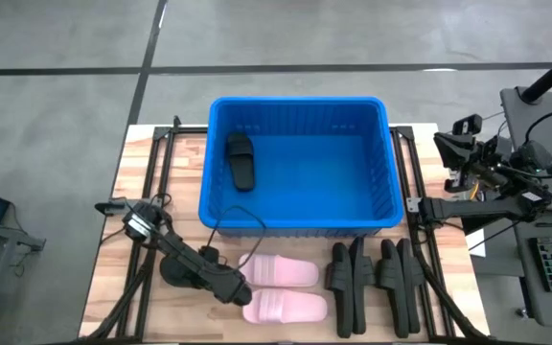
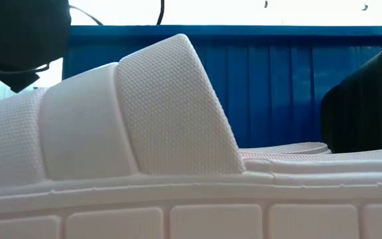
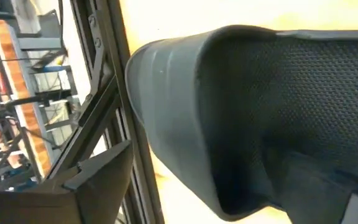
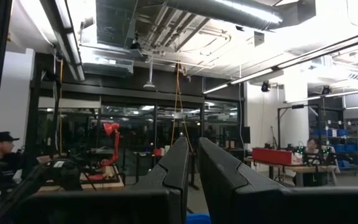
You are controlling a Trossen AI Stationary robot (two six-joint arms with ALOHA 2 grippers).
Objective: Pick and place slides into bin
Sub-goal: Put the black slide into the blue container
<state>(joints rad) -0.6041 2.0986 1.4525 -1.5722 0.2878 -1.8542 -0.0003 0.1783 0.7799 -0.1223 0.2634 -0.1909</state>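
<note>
Slides lie along the near edge of the table (image 1: 103,287): the pale pink pair (image 1: 281,287) left of centre and four black slides (image 1: 372,278) to their right, near the blue bin (image 1: 214,163), which holds one black slide (image 1: 241,159) at its left end. The left gripper (image 1: 236,290) is low at the left ends of the pink slides, its fingers wide open. The right gripper (image 4: 192,171) waits raised at the table's right edge with its fingers nearly together, holding nothing.
</note>
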